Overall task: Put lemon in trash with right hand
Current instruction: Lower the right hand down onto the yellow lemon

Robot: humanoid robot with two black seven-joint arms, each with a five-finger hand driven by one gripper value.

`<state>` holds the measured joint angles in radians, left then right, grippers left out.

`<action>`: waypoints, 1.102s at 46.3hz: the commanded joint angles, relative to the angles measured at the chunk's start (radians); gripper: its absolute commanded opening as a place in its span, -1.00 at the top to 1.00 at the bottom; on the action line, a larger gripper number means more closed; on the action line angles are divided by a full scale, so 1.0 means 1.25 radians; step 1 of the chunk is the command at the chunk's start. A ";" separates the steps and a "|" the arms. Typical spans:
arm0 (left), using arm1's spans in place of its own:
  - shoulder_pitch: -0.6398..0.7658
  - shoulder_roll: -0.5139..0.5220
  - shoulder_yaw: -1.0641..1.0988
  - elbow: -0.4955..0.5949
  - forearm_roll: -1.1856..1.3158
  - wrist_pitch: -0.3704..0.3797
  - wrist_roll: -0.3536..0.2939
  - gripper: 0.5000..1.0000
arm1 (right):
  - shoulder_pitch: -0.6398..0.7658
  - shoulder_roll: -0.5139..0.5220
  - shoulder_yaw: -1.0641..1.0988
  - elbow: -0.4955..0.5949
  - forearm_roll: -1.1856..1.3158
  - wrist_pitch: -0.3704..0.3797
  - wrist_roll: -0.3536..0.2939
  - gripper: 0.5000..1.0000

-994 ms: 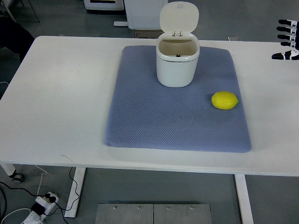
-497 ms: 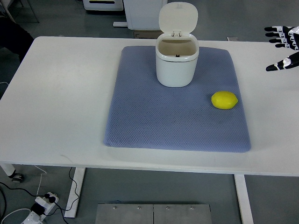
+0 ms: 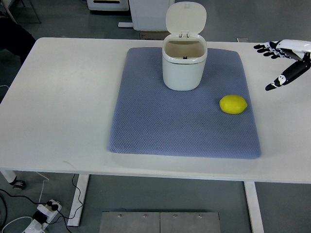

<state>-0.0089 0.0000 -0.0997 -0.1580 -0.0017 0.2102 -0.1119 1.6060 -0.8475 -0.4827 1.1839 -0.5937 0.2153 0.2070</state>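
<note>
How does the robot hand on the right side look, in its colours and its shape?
The right robot hand has a white glossy shell on its back and slim black fingers with small white segments at the joints. The thumb is black with a white part too. No cables or markings can be seen. The left arm is not in view.

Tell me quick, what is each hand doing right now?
Left hand: not in view.
Right hand: open, fingers spread, holding nothing, clear of the lemon.

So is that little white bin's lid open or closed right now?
Open. The small white plastic trash bin stands upright on the blue-grey mat with its hinged lid tipped back, leaving the inside visible.
</note>
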 commanded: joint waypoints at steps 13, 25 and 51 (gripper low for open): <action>0.000 0.000 0.000 0.000 0.000 0.000 0.000 -1.00 | 0.080 0.095 -0.122 -0.001 -0.021 0.000 -0.017 -1.00; 0.000 0.000 0.000 0.000 0.000 0.000 0.000 -1.00 | 0.102 0.144 -0.177 -0.002 -0.022 -0.021 -0.048 -1.00; 0.000 0.000 0.000 0.000 0.000 0.000 0.000 -1.00 | 0.115 0.220 -0.208 -0.012 -0.010 -0.056 -0.099 -1.00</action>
<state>-0.0092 0.0000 -0.0997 -0.1580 -0.0015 0.2101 -0.1119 1.7502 -0.5721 -0.7425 1.1691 -0.6076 0.1457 0.0832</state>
